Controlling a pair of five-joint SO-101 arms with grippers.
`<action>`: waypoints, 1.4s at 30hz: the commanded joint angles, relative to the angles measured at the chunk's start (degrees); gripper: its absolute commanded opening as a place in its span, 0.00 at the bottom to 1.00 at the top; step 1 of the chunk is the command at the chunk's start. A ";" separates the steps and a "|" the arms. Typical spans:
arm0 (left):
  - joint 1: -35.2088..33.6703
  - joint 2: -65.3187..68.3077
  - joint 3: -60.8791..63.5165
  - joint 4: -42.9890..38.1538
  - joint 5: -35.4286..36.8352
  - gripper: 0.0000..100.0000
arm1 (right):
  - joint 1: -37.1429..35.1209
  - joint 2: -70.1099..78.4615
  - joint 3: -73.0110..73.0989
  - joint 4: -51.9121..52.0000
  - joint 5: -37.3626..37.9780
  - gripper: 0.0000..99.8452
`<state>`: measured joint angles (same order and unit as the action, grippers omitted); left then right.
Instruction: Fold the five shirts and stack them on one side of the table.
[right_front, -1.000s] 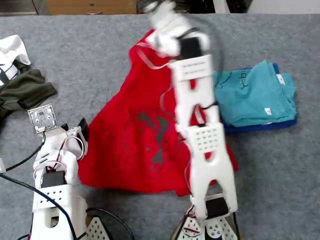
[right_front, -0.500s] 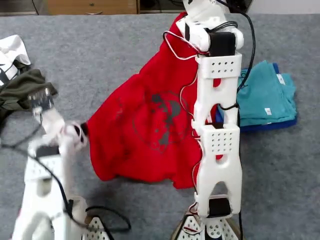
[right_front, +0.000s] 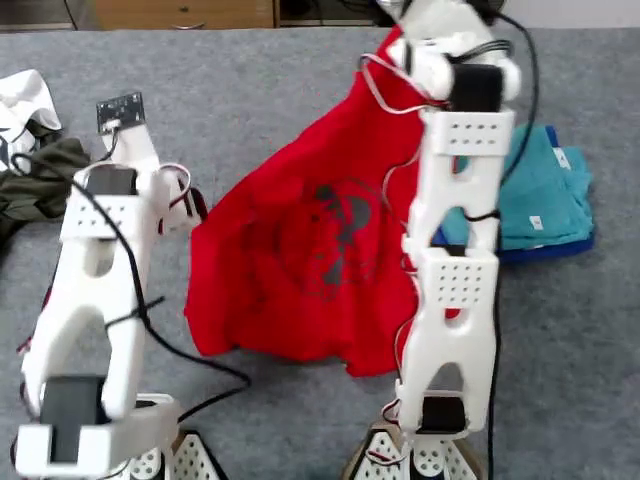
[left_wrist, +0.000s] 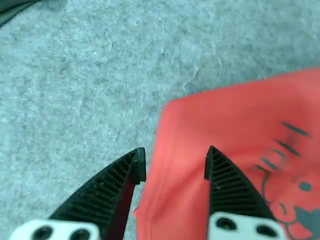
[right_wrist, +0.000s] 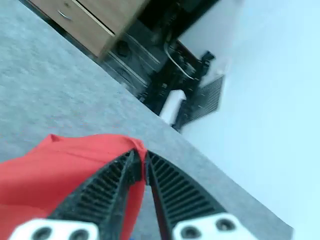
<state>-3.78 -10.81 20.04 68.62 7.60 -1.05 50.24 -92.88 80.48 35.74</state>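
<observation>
High view first: the red shirt (right_front: 300, 260) is mid-table (right_front: 250, 100). Its far corner is pulled up toward the back edge, where the right arm (right_front: 455, 250) stretches out over it, and the rest of it drapes down onto the felt. The left gripper (right_front: 193, 207) sits right at the shirt's left edge. Off to the right there's a folded teal shirt (right_front: 545, 190) lying on a blue shirt (right_front: 560, 248), with only a rim of the blue one peeking out. Over on the left edge of the table, a dark shirt (right_front: 35, 185) and a white shirt (right_front: 25, 100) lie crumpled next to each other.

Left wrist view: here you get what the overhead hides. The jaws are partly open, released, with nothing clamped. The shirt's edge and corner lie in the gap below them, one finger (left_wrist: 122, 175) over bare felt and the other over red cloth. I honestly can't tell whether either finger actually touches the fabric.

Right wrist view: the right gripper (right_wrist: 141, 155) is clenched tight on the red shirt's corner, with the cloth bunching out from between the black fingers on one side. Behind it are grey felt, a wooden cabinet (right_wrist: 85, 15) and some dark clutter against a pale wall.
</observation>
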 joint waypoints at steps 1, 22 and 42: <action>0.70 6.99 -7.65 0.62 1.76 0.20 | 4.26 -2.86 -2.68 -1.67 2.02 0.00; 16.44 28.70 -3.60 -1.67 3.60 0.12 | 3.74 -0.57 -2.24 -2.73 5.98 0.00; 21.63 -12.79 26.90 -6.42 -8.35 0.04 | 3.47 -0.48 -2.24 -2.46 6.07 0.00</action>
<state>22.24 -16.88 47.03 60.79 -0.13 2.64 50.24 -92.88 79.43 41.10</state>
